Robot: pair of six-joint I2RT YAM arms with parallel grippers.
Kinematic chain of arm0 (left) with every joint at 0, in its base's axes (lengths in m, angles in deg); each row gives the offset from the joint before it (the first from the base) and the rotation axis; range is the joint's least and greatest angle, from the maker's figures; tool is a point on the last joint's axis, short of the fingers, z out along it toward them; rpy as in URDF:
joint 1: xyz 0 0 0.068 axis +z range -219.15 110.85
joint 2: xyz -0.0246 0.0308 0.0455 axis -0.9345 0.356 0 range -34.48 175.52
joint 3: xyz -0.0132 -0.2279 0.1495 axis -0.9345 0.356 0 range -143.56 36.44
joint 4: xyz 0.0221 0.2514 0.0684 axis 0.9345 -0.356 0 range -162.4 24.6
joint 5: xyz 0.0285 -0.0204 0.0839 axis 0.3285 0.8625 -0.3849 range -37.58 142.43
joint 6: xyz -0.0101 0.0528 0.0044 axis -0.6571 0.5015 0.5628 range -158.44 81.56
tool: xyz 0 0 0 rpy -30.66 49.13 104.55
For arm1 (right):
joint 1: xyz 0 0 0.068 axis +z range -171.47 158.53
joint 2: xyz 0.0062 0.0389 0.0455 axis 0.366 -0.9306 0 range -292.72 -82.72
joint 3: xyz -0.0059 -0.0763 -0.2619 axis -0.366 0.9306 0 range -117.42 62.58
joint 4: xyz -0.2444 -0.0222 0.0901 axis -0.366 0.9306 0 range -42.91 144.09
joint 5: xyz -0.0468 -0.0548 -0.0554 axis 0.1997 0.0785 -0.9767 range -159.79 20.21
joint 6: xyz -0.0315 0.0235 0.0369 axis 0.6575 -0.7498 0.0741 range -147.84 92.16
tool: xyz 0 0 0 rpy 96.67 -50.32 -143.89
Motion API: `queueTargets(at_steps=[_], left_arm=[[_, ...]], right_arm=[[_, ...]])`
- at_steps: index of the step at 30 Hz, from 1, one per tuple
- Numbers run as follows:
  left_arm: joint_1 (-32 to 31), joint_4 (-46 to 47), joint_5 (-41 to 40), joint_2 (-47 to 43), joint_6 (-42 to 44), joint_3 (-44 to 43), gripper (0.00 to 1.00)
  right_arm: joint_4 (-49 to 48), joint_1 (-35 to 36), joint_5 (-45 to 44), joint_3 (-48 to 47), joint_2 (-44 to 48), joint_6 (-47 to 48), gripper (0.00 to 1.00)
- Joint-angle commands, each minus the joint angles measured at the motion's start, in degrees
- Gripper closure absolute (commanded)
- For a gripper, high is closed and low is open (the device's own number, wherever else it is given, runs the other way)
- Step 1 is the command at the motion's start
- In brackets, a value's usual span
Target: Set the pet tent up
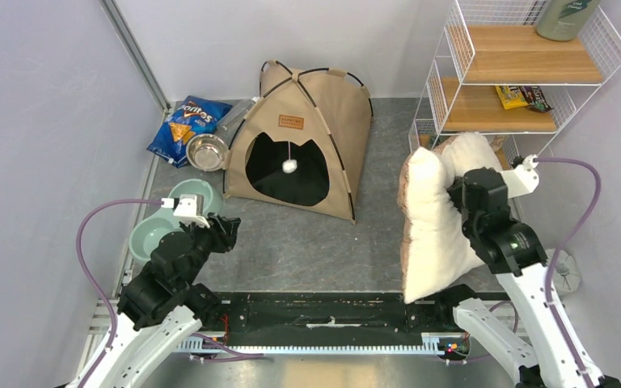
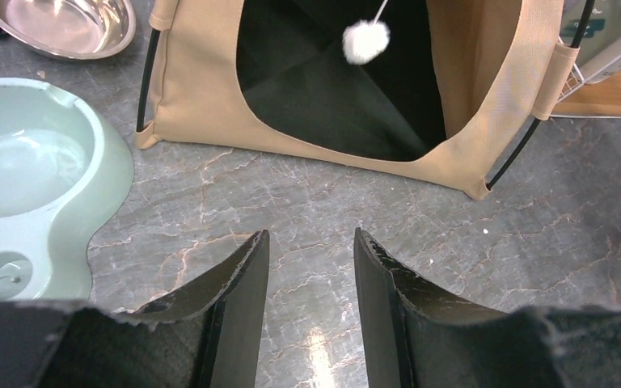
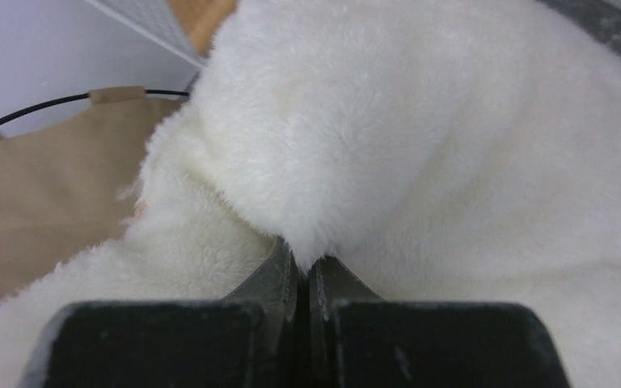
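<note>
Tent [image 1: 323, 121] upright at the far middle of the worktop [image 1: 315, 250], black poles [image 1: 311, 101] arched over the tan fabric, dark doorway facing the near edge, a white pompom [image 1: 289, 166] hanging in the opening, a small brown label [image 1: 291, 123] just above it. At the far left corner, a blue chip bag [image 1: 186, 125]; touching it, just left of the tent, a steel bowl [image 1: 207, 151]. Nearer along the left edge, a pale green feeder [image 1: 170, 218]. Left gripper [image 1: 228, 230] above bare worktop beside the feeder, aimed at the tent front, well short of it, jaws parted with nothing between. On the right side, between tent and wire shelf [image 1: 525, 73], a fluffy white pillow [image 1: 433, 226] standing on edge, its lower corner near the near edge, a gap left to the tent. Right gripper [image 3: 303, 267] pressed into the pillow's upper right part, jaws closed tight on a fold of the plush. From the right wrist, tan tent fabric [image 3: 40, 186] and one pole visible beyond the pillow [image 3: 453, 145]. From the left wrist, the tent's front hem [image 2: 202, 105] flat on the worktop, the pompom [image 2: 366, 40] in the doorway.
</note>
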Motion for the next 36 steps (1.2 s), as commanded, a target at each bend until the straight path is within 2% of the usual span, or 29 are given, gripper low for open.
queueTargets(at_steps=[1, 5, 12, 17, 20, 23, 27, 32, 36], left_arm=[[-0.2, 3.5, -1.4, 3.0, 3.1, -4.8, 0.5], [-0.2, 4.0, -2.2, 9.6, 3.3, -8.2, 0.5], [-0.1, 5.5, -4.3, 24.8, 4.5, -17.7, 0.5], [0.2, 4.9, -7.6, 33.9, 14.9, -27.4, 0.49], [1.7, 6.9, -7.5, 38.2, 19.8, -30.4, 0.48], [7.3, 10.3, -2.0, 41.5, 21.3, -31.8, 0.47], [20.1, 13.8, 11.2, 46.5, 18.0, -32.6, 0.47], [25.8, 20.7, 19.8, 51.4, 17.3, -30.5, 0.42], [28.2, 26.7, 23.8, 55.2, 15.8, -28.7, 0.41]], right_arm=[[-0.5, 0.1, 6.5, -9.2, 2.3, 8.4, 1.0], [0.3, 0.1, 17.2, -14.1, 3.5, 11.8, 1.0], [1.5, 0.1, 30.3, -17.4, 6.9, 12.5, 1.0], [-1.3, 0.1, 43.3, -17.5, 8.1, 13.9, 1.0], [-3.4, 0.1, 50.0, -16.5, 8.3, 14.1, 1.0], [-6.9, 0.1, 56.1, -15.4, 7.9, 13.5, 1.0], [-14.6, 0.0, 68.0, -13.4, 6.3, 9.9, 1.0], [-26.8, 0.1, 76.3, -8.3, 5.7, 2.5, 1.0], [-30.4, 0.1, 79.1, -7.7, 4.7, 0.1, 1.0]])
